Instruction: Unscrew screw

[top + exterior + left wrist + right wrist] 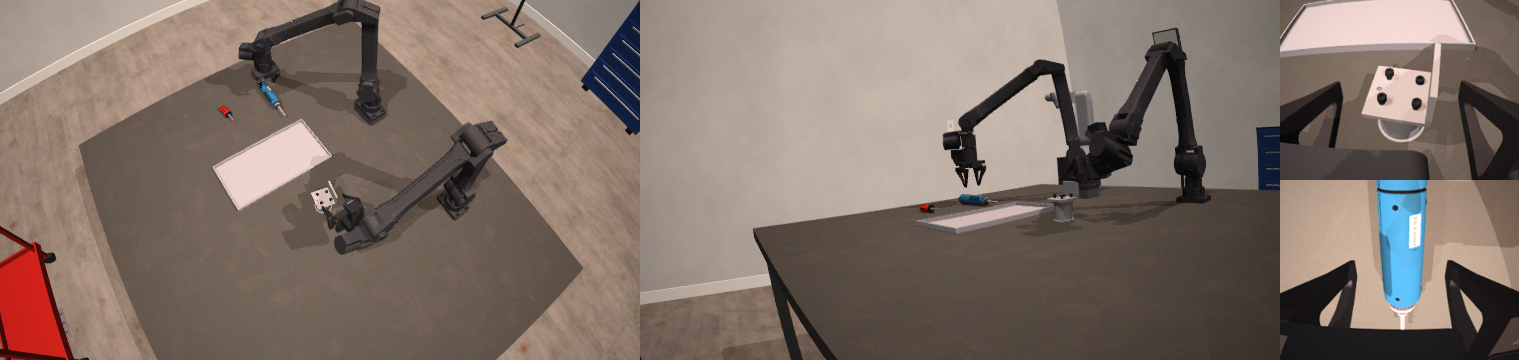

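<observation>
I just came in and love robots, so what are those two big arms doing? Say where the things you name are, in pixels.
Neither arm holds anything. The left gripper point(336, 206) point(1400, 88) is open near the bracket point(1396, 108) on the standing joint module point(1063, 212), without gripping it. The right gripper point(971, 186) point(1400, 267) is open above the blue electric screwdriver point(270, 95) point(973, 200) point(1402, 248), which lies on the table. Four black screws are still in the bracket.

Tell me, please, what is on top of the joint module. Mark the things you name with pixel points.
The bracket point(323, 194) point(1054, 199) point(1400, 89) sits on it, with four black screws standing up. The bracket's plate hides the module's top face and the screws' lower ends.
</observation>
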You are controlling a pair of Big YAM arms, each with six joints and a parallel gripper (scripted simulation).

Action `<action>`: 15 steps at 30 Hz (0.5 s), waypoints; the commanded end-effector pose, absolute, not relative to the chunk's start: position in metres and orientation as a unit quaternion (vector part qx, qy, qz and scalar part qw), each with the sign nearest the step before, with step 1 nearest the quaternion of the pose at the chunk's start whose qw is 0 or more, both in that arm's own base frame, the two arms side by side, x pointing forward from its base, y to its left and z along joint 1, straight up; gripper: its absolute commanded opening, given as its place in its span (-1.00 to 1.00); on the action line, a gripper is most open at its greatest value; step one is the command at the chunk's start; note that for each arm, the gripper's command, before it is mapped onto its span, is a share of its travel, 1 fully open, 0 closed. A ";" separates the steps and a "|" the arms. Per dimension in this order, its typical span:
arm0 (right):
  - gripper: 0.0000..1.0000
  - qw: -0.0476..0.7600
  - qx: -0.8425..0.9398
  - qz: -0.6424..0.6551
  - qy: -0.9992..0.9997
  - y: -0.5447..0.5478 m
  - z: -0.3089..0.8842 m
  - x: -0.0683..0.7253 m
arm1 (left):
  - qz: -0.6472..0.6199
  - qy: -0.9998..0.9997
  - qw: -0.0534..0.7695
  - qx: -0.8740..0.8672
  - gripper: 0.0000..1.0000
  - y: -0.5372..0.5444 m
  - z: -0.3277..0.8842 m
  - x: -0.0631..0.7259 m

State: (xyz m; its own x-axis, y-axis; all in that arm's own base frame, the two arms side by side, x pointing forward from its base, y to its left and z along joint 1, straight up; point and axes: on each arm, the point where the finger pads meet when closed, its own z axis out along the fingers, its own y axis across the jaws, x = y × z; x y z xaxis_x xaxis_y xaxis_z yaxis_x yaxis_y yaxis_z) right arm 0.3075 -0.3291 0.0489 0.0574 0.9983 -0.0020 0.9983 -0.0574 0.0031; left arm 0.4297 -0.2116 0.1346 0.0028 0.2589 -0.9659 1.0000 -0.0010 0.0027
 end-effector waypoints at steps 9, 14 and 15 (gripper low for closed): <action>0.30 0.001 0.727 0.000 0.687 -0.324 0.041 0.313 | -0.423 0.553 0.440 0.567 0.72 -0.212 0.118 0.438; 0.30 0.001 0.727 0.000 0.687 -0.324 0.041 0.313 | -0.426 0.557 0.437 0.564 0.72 -0.209 0.105 0.431; 0.30 0.001 0.727 0.000 0.687 -0.324 0.041 0.313 | -0.429 0.560 0.433 0.561 0.72 -0.209 0.097 0.431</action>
